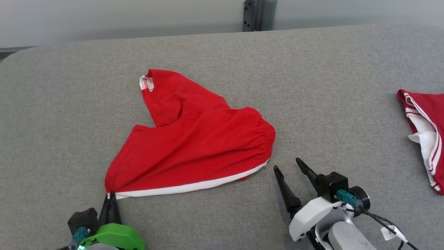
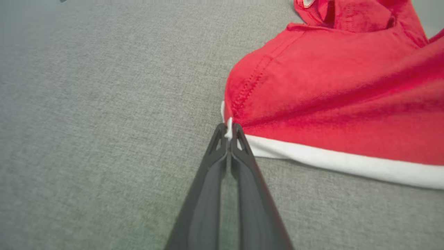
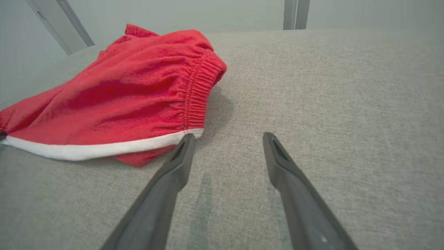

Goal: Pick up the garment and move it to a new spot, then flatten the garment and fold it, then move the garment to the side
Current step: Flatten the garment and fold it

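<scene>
- Presently two garments: red shorts (image 1: pixel 194 139) at centre of worktop (image 1: pixel 52 104); one red-and-white garment (image 1: pixel 425 139) at its right edge.
- Two grippers: left gripper (image 1: pixel 110 198) pinched closed on shorts' near-left hem corner; right gripper (image 1: pixel 287 164) spread wide, holding nothing, beside waistband (image 1: pixel 267 137).
- Worktop grey fabric; pale wall (image 1: pixel 104 17) behind.

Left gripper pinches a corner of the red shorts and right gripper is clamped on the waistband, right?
No: the right wrist view shows the right gripper open beside the waistband, holding nothing. The left gripper does pinch a corner of the red shorts.
</scene>
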Tool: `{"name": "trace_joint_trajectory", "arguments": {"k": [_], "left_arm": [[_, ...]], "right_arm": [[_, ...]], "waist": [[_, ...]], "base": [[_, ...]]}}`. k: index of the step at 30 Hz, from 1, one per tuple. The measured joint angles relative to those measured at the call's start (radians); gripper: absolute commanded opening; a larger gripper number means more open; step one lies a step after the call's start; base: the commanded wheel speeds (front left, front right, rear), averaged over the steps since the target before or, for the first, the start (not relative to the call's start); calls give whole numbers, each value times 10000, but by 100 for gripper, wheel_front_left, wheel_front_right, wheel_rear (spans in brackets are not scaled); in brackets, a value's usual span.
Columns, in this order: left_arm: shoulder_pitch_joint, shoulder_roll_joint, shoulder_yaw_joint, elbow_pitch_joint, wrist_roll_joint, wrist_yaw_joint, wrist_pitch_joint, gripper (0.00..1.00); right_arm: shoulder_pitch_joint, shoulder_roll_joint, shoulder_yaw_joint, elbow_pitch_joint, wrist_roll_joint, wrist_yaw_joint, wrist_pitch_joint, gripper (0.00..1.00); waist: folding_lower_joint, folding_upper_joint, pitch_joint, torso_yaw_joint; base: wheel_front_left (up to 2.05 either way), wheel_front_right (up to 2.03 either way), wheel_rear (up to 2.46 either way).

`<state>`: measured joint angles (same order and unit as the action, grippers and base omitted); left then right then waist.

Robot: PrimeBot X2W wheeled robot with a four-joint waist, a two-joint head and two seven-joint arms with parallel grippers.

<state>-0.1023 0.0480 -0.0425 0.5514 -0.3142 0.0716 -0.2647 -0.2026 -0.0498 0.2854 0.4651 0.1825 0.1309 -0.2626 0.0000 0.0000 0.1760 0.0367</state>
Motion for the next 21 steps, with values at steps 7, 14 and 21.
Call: {"name": "trace_joint_trajectory", "arguments": {"k": [7, 14, 21], "left_arm": [[3, -4, 355, -190, 117, 209, 4, 0], [-95, -4, 548, -190, 132, 251, 4, 0], [-163, -4, 495, -182, 161, 219, 4, 0]], "right_arm": [[-384, -238, 978, 414, 546, 0, 0, 100], [-776, -746, 2429, 558, 1304, 0, 0, 100], [-1131, -1141, 3164, 543, 1743, 0, 0, 100]], "waist": [[0, 0, 183, 288], [0, 0, 356, 394], [0, 0, 457, 485]], "base": [[0, 0, 0], [0, 0, 0], [0, 0, 0]]}}
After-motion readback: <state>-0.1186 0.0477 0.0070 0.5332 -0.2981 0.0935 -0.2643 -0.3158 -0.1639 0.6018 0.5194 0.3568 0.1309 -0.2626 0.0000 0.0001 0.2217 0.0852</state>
